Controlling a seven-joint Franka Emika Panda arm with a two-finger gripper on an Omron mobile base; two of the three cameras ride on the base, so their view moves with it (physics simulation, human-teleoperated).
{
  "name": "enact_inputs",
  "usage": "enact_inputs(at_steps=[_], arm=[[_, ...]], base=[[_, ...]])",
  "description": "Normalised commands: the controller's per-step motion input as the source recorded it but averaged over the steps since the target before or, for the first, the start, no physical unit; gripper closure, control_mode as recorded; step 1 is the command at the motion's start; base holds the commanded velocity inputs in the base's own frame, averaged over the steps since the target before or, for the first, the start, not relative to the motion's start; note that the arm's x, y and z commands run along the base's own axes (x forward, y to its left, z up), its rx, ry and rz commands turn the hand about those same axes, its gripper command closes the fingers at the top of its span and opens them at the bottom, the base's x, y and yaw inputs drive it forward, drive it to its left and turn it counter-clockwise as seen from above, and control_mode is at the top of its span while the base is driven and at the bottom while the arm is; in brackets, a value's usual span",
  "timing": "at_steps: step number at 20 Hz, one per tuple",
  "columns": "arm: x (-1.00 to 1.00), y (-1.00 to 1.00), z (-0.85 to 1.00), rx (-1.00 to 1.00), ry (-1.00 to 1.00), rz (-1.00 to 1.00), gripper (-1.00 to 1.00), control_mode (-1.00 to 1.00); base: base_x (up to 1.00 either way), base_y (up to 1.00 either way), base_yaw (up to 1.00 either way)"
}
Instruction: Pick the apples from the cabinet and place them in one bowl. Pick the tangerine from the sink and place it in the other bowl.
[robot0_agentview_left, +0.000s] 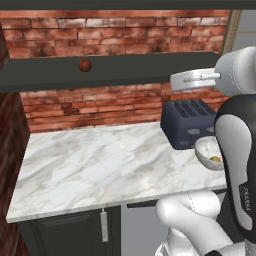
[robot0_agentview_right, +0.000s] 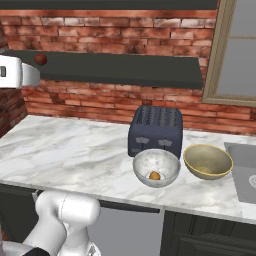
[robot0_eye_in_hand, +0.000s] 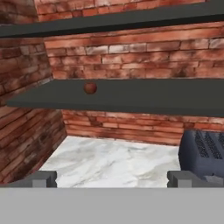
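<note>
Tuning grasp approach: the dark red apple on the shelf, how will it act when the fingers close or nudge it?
The dark red apple looks round and smooth, so a nudge would likely roll it along the flat shelf. It sits alone with nothing beside it to stop a roll. It looks firm, so probably stiff in the grip, though it may slip from an off-centre pinch by the open gripper.

I count two apples: one dark red apple (robot0_agentview_left: 85, 65) up on the cabinet shelf (robot0_agentview_left: 125, 70), left of the toaster (robot0_agentview_right: 155, 131), and one yellow-orange apple (robot0_agentview_right: 155, 175) in the pale bowl (robot0_agentview_right: 156, 167) before the toaster. Two bowls: that pale one and one tan-olive bowl (robot0_agentview_right: 207, 161) right of it. One toaster, one sink (robot0_agentview_right: 242, 170).
</note>
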Motion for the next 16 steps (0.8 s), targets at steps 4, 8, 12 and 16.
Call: enact_inputs(at_steps=[4,8,12,16], arm=[[0.00,0.24,0.00,0.00,0.06,0.11,-1.00,-1.00],[0.04,0.26,0.00,0.00,0.12,0.10,-1.00,-1.00],[0.29,0.16,0.00,0.00,0.10,0.10,-1.00,-1.00],[0.38,0.11,0.00,0.00,0.00,0.06,-1.00,-1.00]], base=[[0.00,0.00,0.00],[0.00,0.00,0.00],[0.00,0.00,0.00],[0.00,0.00,0.00]])
